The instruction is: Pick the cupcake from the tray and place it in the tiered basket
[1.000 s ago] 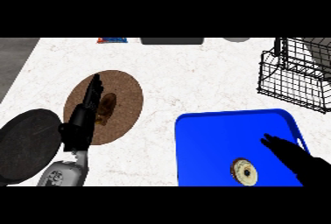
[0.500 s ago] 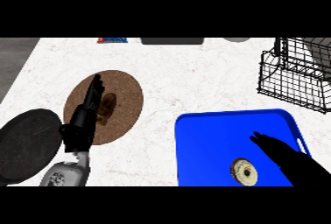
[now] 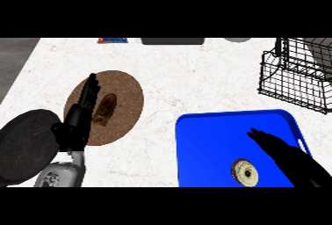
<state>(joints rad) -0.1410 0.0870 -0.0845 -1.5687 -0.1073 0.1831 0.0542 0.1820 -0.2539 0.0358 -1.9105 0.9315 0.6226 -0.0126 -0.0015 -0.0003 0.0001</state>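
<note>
The right hand point(image 3: 285, 151), fingers straight, hovered just right of the cupcake point(image 3: 246, 172); it needed to centre over it before curling.

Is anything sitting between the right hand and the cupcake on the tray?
Nothing visible. The right hand hovers over the blue tray, just right of the cupcake, with only bare tray between them.

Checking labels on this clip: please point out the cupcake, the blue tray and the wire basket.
cupcake point(image 3: 246, 172), head view, on its round top.
blue tray point(image 3: 214, 145), head view, on its bare floor left of the right hand.
wire basket point(image 3: 292, 85), head view, on its front wire wall.
</note>
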